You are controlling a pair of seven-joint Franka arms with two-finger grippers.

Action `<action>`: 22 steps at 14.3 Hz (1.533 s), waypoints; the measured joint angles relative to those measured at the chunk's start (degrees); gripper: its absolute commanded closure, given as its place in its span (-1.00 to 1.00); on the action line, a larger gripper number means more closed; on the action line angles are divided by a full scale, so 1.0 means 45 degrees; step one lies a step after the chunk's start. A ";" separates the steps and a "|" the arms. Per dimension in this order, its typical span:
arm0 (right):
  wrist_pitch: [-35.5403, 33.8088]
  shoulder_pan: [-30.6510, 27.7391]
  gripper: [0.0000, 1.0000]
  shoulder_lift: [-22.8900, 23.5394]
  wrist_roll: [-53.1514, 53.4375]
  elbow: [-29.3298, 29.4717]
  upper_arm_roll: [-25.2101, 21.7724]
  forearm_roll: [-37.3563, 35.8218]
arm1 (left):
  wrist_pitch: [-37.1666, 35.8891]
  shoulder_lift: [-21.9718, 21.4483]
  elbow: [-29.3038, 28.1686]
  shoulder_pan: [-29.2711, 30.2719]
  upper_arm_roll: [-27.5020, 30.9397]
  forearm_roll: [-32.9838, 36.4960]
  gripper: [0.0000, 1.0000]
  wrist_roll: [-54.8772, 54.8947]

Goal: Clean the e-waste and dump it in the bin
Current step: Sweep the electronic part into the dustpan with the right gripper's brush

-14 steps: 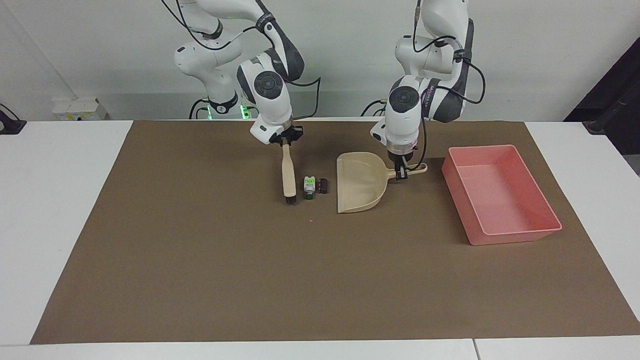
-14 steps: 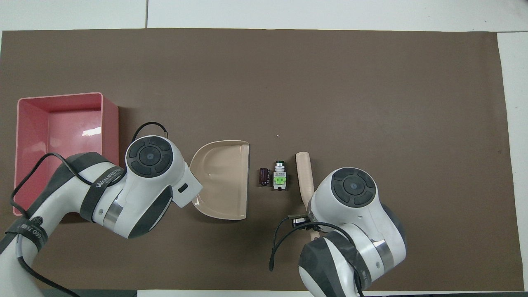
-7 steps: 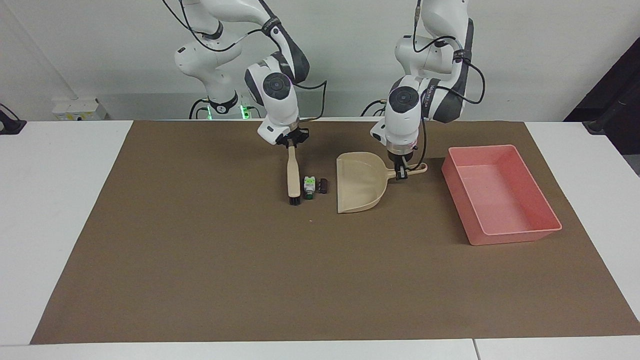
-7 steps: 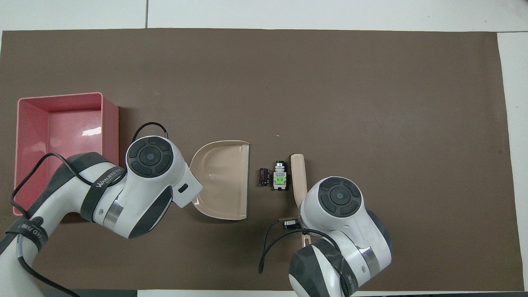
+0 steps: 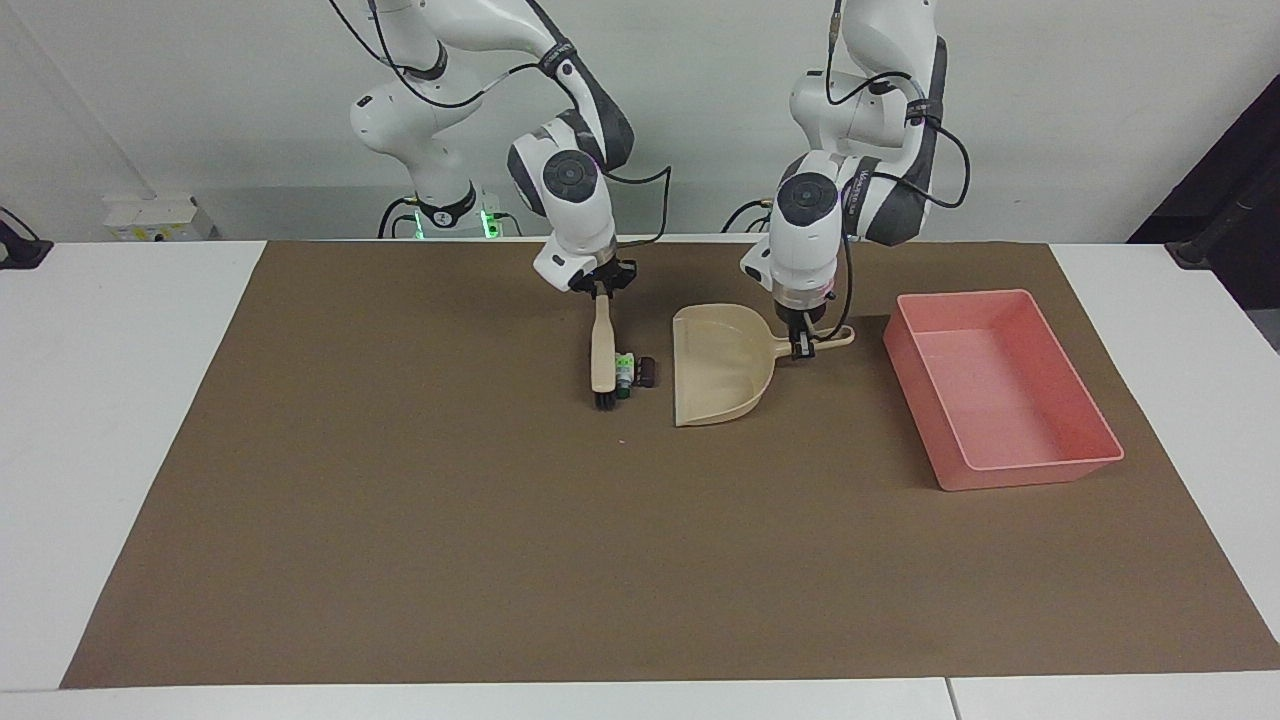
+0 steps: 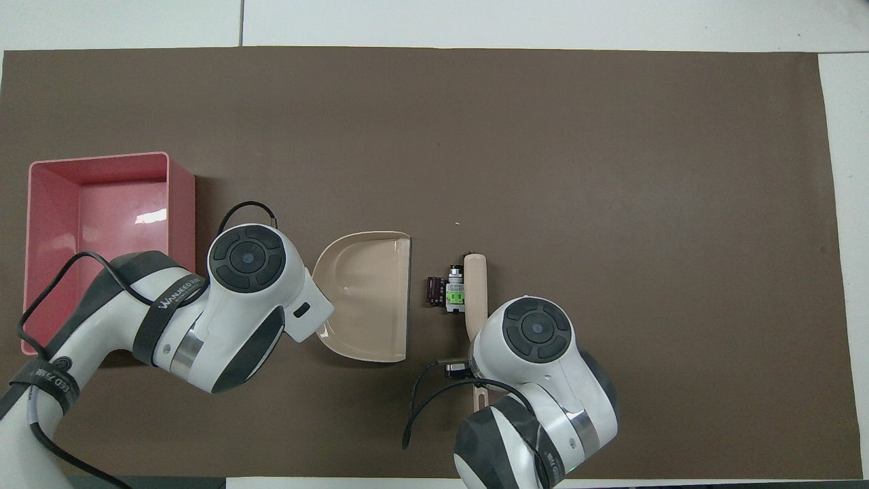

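The e-waste lies on the brown mat: a white-grey part with a green label (image 5: 625,371) (image 6: 453,296) and, touching it, a dark block (image 5: 647,372) (image 6: 434,290). My right gripper (image 5: 601,290) is shut on the handle of a beige brush (image 5: 601,355) (image 6: 474,288). The brush's dark bristles rest on the mat against the green-labelled part. My left gripper (image 5: 800,345) is shut on the handle of the beige dustpan (image 5: 715,365) (image 6: 366,299). The dustpan's open mouth faces the parts. The pink bin (image 5: 1010,475) (image 6: 98,157) stands toward the left arm's end.
The brown mat (image 5: 500,550) covers most of the white table. A small gap of mat separates the dark block from the dustpan's mouth. In the overhead view both arms' wrists hide their own grippers.
My right gripper has swept the brush toward the dustpan until it touches the green-labelled part, which has shifted against the dark block. The left arm and dustpan have not moved.
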 measured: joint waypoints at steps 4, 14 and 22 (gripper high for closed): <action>0.0254 0.0077 1.00 0.0169 0.0033 0.0189 0.0000 0.0440 | 0.0000 0.0000 0.0000 -0.0005 0.0000 0.0000 1.00 0.0000; 0.0368 0.1236 1.00 0.2131 0.1978 0.2479 0.0080 0.0448 | 0.0000 0.0000 -0.0018 -0.0006 0.0014 0.0000 1.00 0.0000; 0.0461 0.1602 1.00 0.2619 0.2577 0.3266 0.0232 0.0455 | 0.0007 0.0001 -0.0025 -0.0006 0.0019 0.0000 1.00 0.0004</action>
